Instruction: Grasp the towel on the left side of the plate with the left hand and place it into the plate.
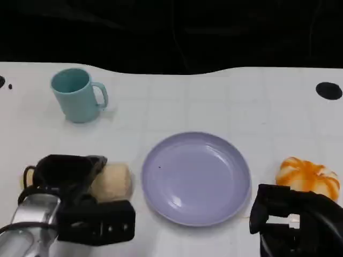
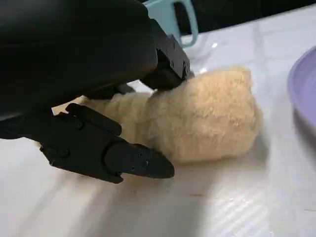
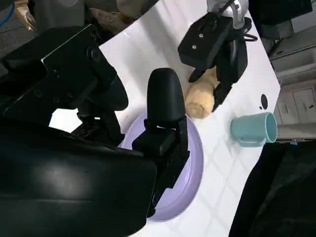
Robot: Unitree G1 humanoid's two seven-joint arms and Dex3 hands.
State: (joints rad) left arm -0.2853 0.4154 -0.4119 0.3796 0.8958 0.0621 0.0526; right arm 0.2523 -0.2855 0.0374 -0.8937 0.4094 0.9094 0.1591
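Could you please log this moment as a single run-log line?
left robot hand: fingers around rolled beige terry towel on table | round lilac plate: empty | right robot hand: idle beside plate

A light teal mug [image 1: 77,95] stands upright at the upper left of the head view, its handle turned toward the right of the frame. At the right edge of that view, about mid-height, lies a small orange and white pumpkin [image 1: 308,176]. Both rest on a white counter [image 1: 214,101] marked with faint grid lines. A round black spot [image 1: 328,90] sits on the counter at the upper right, and the counter's far edge meets a dark background.
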